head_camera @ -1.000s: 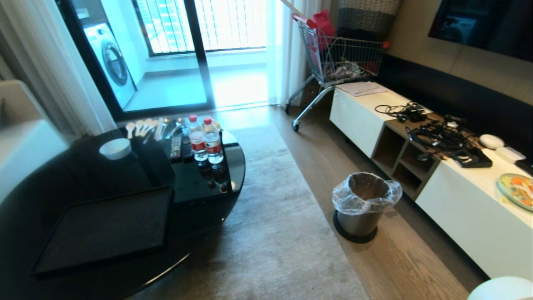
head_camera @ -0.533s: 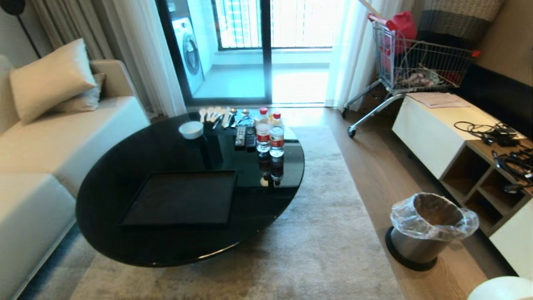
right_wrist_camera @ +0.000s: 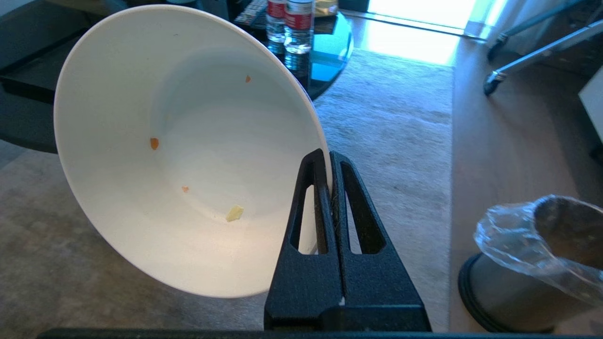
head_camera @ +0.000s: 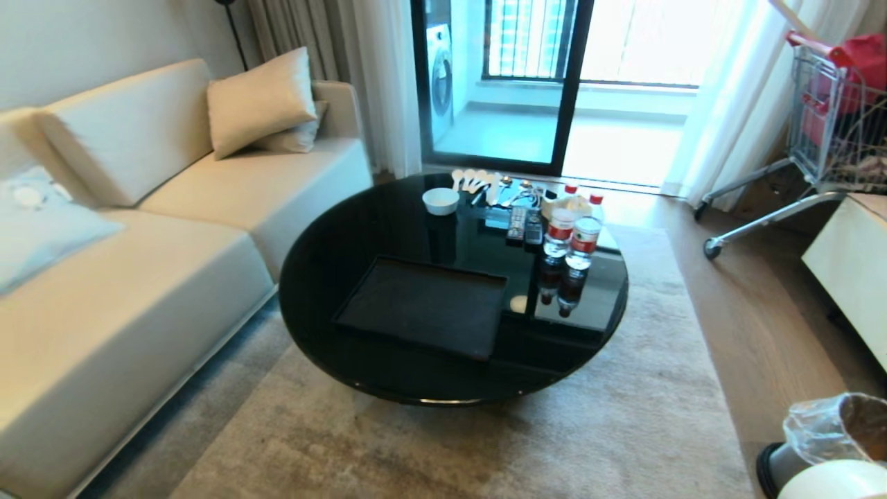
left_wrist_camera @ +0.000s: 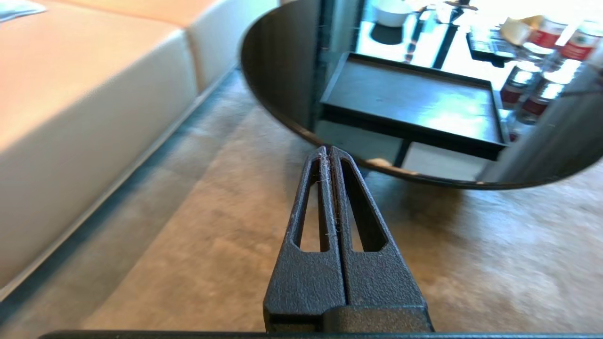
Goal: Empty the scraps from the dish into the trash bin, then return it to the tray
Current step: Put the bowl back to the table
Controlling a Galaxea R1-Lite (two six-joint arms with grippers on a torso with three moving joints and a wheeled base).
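Head view: a round glossy black table [head_camera: 332, 277] stands on a beige rug [head_camera: 485, 436] beside a cream sofa [head_camera: 138, 277]. On the table lies the black tray [head_camera: 426, 305], with nothing on it. Behind the tray there are a small white bowl [head_camera: 441, 200], some spoons [head_camera: 478, 181], two remote controls [head_camera: 524, 225] and two water bottles [head_camera: 575, 239]. At the lower right corner a part of the trash bin [head_camera: 831, 433] with its clear liner shows, and just below it a white curved edge of the dish [head_camera: 835, 482]. A shopping cart [head_camera: 824, 132] stands at the far right.

Left wrist view: the left gripper [left_wrist_camera: 328, 157] has its fingers pressed together and nothing is between them. It hangs over the rug, near the table's edge, and the tray [left_wrist_camera: 410, 101] is in front of it.

Right wrist view: the right gripper [right_wrist_camera: 328, 162] is clenched on the rim of the dish [right_wrist_camera: 188, 155], which is tilted on its side over the rug. Inside it only a few tiny scraps [right_wrist_camera: 234, 213] stick to the wall, orange crumbs and one pale yellow piece. The trash bin [right_wrist_camera: 527, 263] stands on the wooden floor, apart from the dish.
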